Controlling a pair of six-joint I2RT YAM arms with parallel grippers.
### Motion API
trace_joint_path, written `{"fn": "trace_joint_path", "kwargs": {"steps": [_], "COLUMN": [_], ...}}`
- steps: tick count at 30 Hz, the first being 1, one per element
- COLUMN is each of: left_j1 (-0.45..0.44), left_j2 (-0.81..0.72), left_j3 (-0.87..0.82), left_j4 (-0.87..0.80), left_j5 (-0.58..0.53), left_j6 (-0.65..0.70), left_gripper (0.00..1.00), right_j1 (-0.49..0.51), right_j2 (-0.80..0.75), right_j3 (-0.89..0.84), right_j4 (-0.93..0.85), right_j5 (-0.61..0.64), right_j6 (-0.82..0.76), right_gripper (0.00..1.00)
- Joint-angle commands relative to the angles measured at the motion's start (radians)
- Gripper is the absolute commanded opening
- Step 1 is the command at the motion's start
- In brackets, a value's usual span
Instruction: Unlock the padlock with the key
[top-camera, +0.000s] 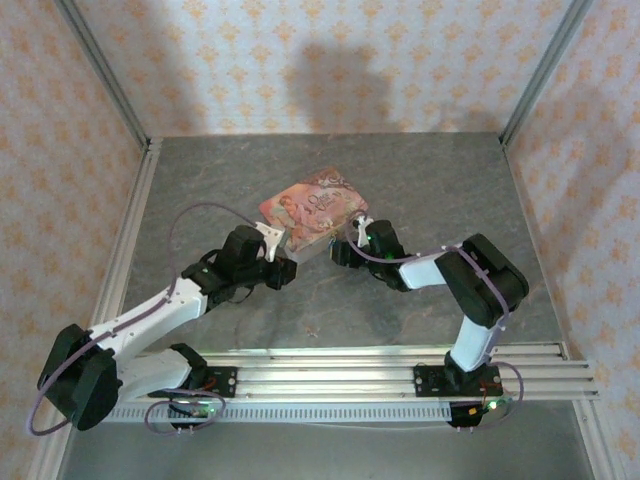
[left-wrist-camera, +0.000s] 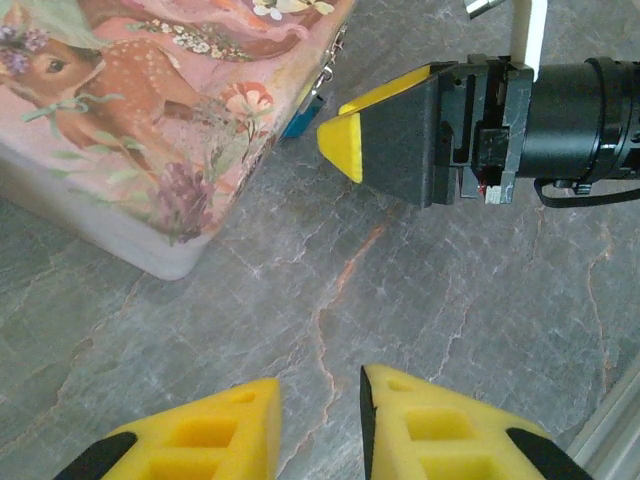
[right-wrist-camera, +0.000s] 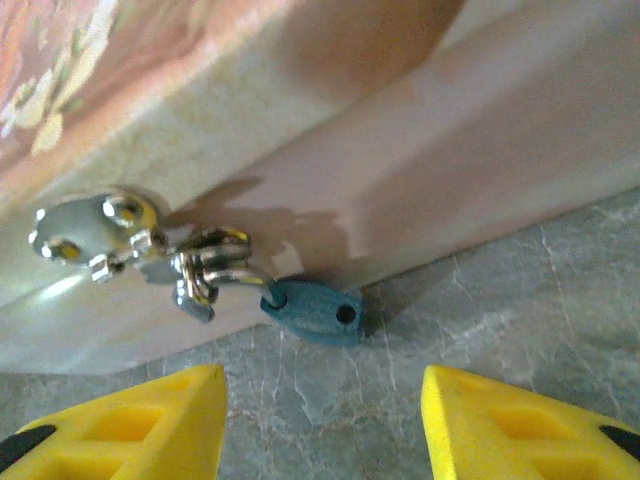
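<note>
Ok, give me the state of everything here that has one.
tin: shut, latch fastened.
padlock: hooked on the latch, lying on the table.
left gripper: open, empty.
right gripper: open, empty, facing the padlock.

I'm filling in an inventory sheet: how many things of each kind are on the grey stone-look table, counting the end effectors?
Pink floral metal tin box: 1
Small teal-blue padlock with silvery shackle: 1
Yellow-fingered end effectors: 2, the left end effector and the right end effector
Total: 4
</note>
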Motion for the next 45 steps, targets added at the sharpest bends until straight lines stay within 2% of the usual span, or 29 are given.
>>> {"fn": "trace_joint_path", "kwargs": {"steps": [1, 11, 13, 19, 27, 34, 39, 45], "left_j1": [-0.004, 0.003, 0.005, 0.008, 0.011, 0.019, 0.031, 0.039], "left_j2": [0.017, 0.068, 0.073, 0.078, 0.066, 0.066, 0.063, 0.056], "left_j3": [0.048, 0.07, 0.071, 0.075, 0.076, 0.078, 0.077, 0.067], "left_j4": [0.05, 0.026, 0.023, 0.009, -0.008, -0.015, -0.015, -0.02], "left_j5": [0.015, -0.006, -0.013, -0.025, -0.042, -0.052, -0.057, -0.062], "left_j6": [0.025, 0.057, 0.055, 0.053, 0.053, 0.039, 0.02, 0.007], "left_gripper": [0.28, 0.28, 0.28, 0.28, 0.28, 0.28, 0.28, 0.28], "right_j1": [-0.007, 0.002, 0.005, 0.005, 0.002, 0.002, 0.002, 0.002], "right_j2": [0.072, 0.11, 0.114, 0.087, -0.002, -0.07, -0.105, -0.107], "right_j3": [0.041, 0.116, 0.125, 0.105, 0.046, 0.032, 0.019, 0.01], "right_j4": [0.038, -0.055, -0.072, -0.073, -0.036, -0.059, -0.051, 0.031], "right_j5": [0.042, -0.051, -0.068, -0.071, -0.082, -0.091, -0.007, 0.035], "right_j6": [-0.041, -0.16, -0.175, -0.17, -0.118, -0.089, 0.098, 0.312], "right_gripper": [0.54, 0.46, 0.4, 0.13, 0.0, 0.0, 0.0, 0.0]}}
